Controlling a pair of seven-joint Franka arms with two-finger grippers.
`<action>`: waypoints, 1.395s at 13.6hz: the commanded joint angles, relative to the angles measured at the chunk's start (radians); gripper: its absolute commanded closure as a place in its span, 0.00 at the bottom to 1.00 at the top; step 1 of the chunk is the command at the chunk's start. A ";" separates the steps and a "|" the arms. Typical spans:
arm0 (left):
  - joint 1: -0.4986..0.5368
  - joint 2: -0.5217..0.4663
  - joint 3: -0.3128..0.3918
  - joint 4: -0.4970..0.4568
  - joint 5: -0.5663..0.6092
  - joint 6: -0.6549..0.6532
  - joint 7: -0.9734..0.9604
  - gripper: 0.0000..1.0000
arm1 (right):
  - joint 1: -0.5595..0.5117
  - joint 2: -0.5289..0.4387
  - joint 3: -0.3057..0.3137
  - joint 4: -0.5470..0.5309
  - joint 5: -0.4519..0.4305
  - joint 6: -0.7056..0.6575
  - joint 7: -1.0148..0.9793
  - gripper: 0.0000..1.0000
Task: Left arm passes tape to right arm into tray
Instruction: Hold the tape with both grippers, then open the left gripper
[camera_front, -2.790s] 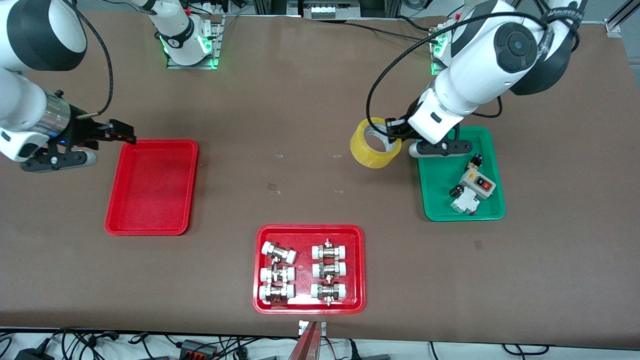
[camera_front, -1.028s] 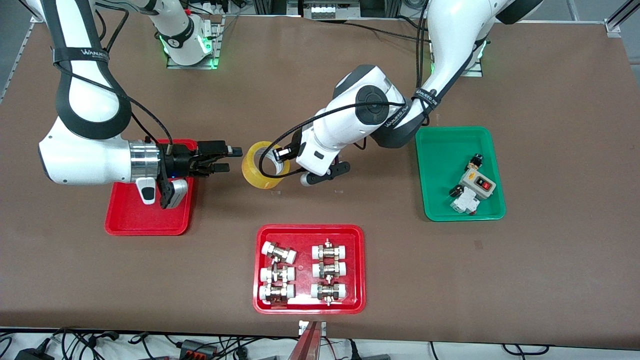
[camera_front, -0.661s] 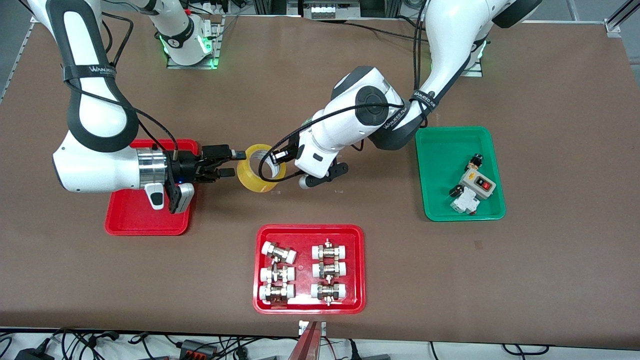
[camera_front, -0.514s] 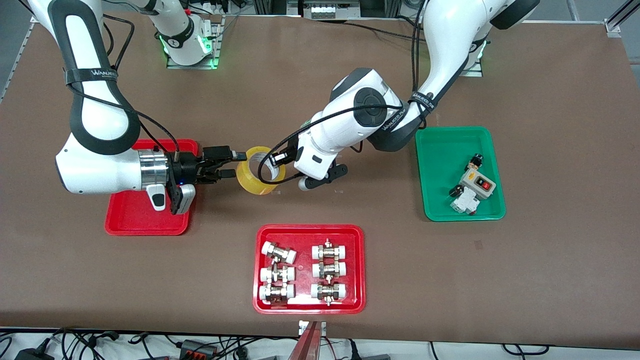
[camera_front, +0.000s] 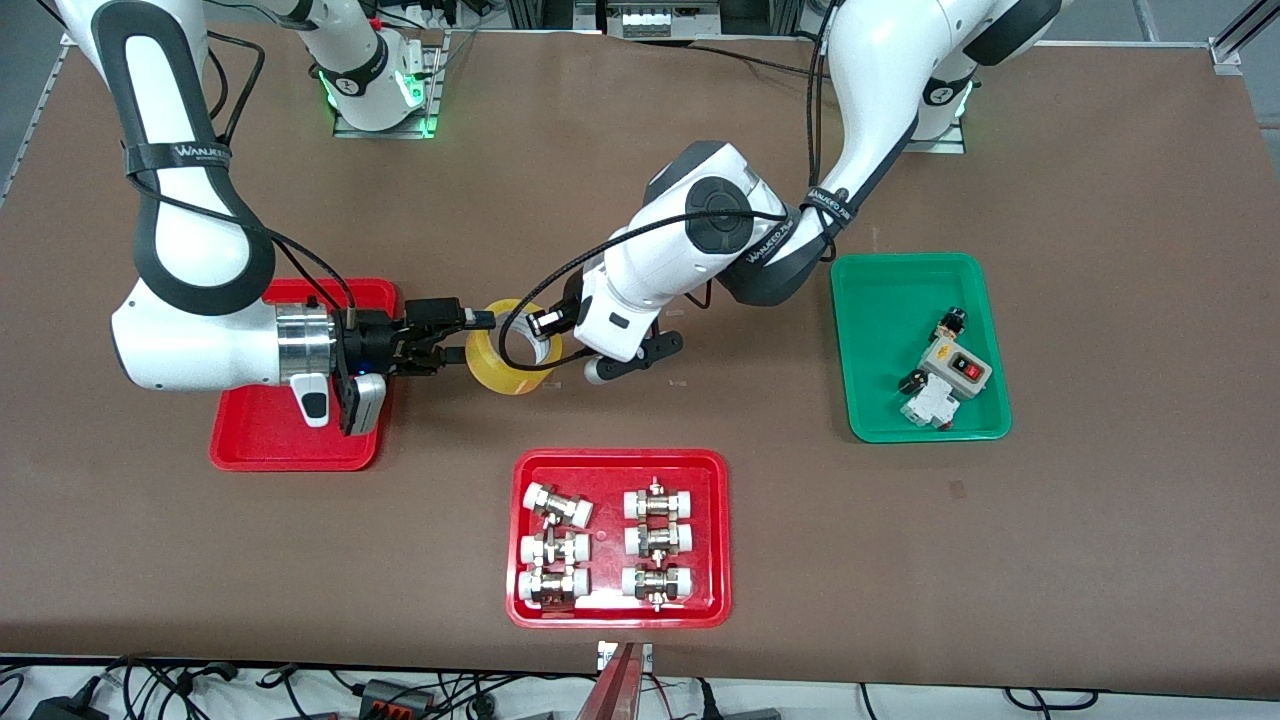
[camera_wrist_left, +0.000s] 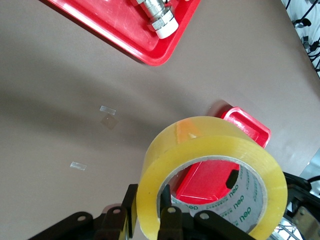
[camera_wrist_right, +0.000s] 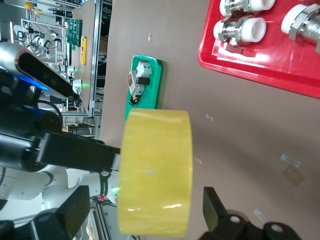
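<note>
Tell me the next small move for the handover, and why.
Probably close the right pincer on the tape. Its open fingers already straddle the roll's wall, while the left pincer holds it shut on the rim, up over the table.

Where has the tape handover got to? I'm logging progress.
Done: the left gripper, shut on the tape, has carried it up off the table. In hand: the right gripper is open, its fingers around the roll's wall. Left: closing, release, and setting it in the red tray.
</note>
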 joint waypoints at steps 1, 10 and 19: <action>-0.013 0.016 0.009 0.047 -0.008 -0.008 -0.011 1.00 | -0.003 0.025 0.000 0.031 0.022 0.003 -0.032 0.00; -0.010 0.015 0.009 0.047 -0.008 -0.009 -0.011 1.00 | -0.011 0.068 -0.002 0.096 0.056 0.003 -0.032 0.00; -0.009 0.015 0.009 0.047 -0.009 -0.009 -0.009 1.00 | 0.001 0.072 0.000 0.093 0.055 -0.014 -0.021 0.09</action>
